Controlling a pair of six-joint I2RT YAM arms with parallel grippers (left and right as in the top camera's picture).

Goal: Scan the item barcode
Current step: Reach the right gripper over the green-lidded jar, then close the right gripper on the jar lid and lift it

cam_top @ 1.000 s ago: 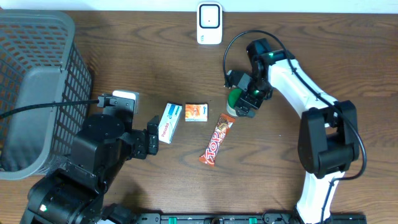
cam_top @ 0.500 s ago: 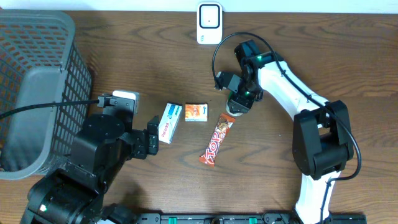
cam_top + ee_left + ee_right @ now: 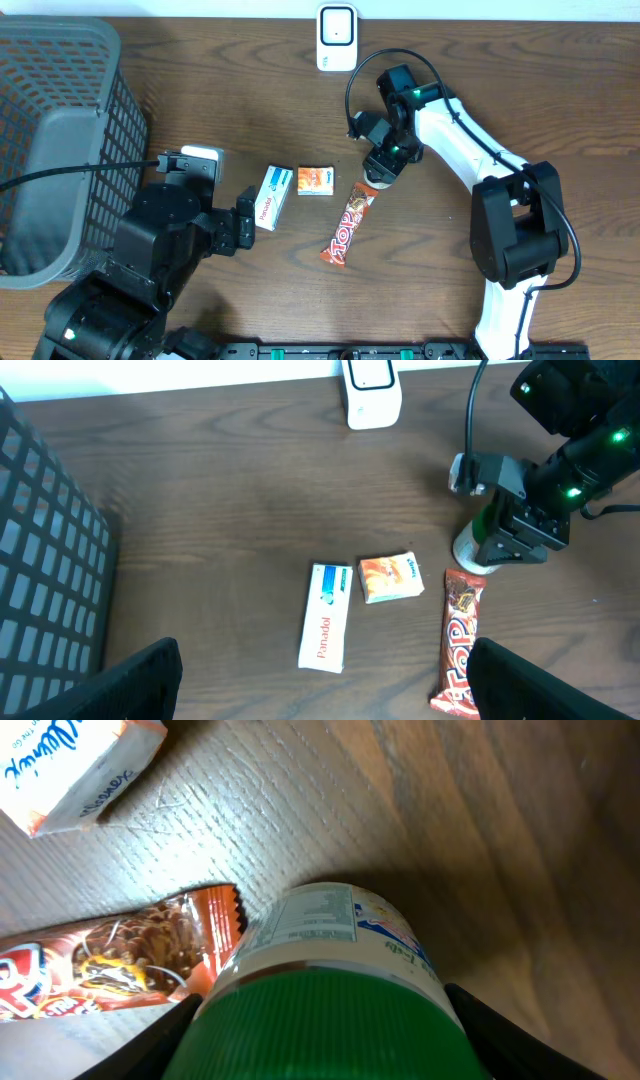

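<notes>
Overhead straight down, left wrist oblique, distant, right wrist close-up, jar (image 3: 325,990) in all three

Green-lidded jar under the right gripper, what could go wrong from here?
1. The right gripper has its fingers flanking only the round lid of the green-lidded jar, so it may slip or tilt on lifting.
2. The chocolate bar ends right beside the jar's base; a tilting jar could shove it.
3. The jar's printed label sits on its side wall, so the white device at the table's far edge may not see it without turning.
</notes>
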